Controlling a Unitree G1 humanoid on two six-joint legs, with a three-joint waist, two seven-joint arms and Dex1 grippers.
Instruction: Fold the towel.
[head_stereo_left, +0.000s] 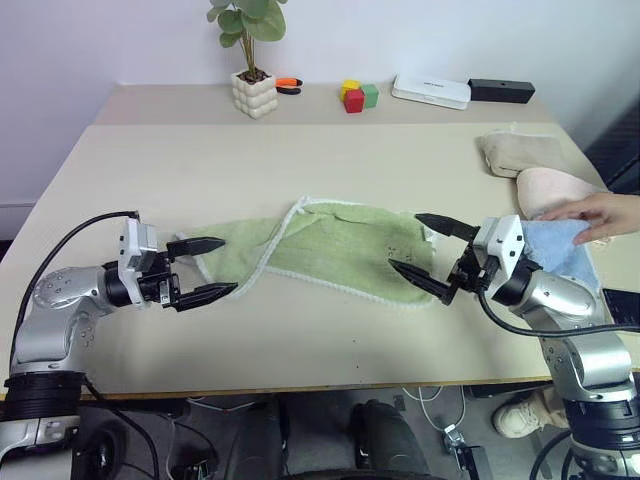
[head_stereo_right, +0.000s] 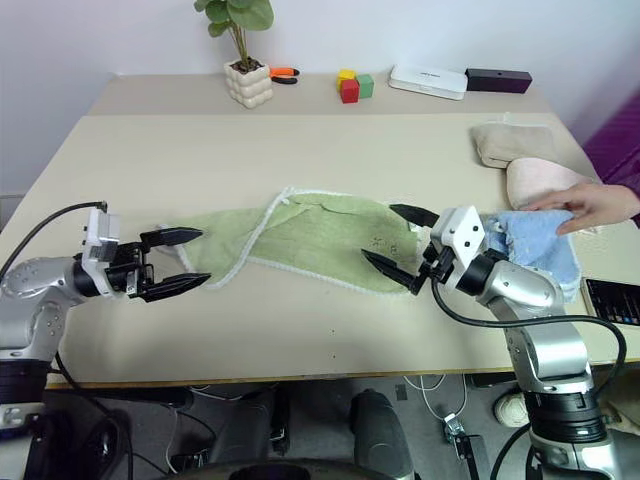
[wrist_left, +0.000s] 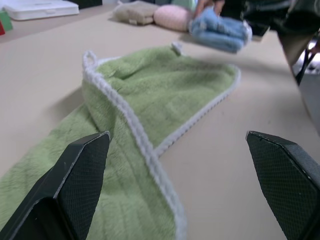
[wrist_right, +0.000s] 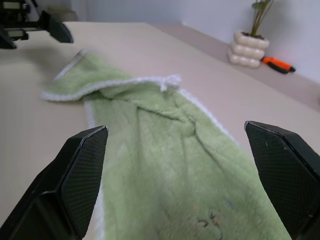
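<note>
Terry-cloth green, the towel (head_stereo_left: 330, 252) is lying rumpled and partly doubled over mid-tabletop (head_stereo_left: 300, 160). It looks soft, light and limp, so pinching its whitish-edged ends seems best. The left hand (head_stereo_left: 203, 268) and right hand (head_stereo_left: 428, 250) are hovering beside those ends, fingers spread, gripping nothing.

You see the light green towel (head_stereo_left: 335, 250) lying rumpled lengthwise on the table (head_stereo_left: 300, 160), white-edged, one flap folded over.
</note>
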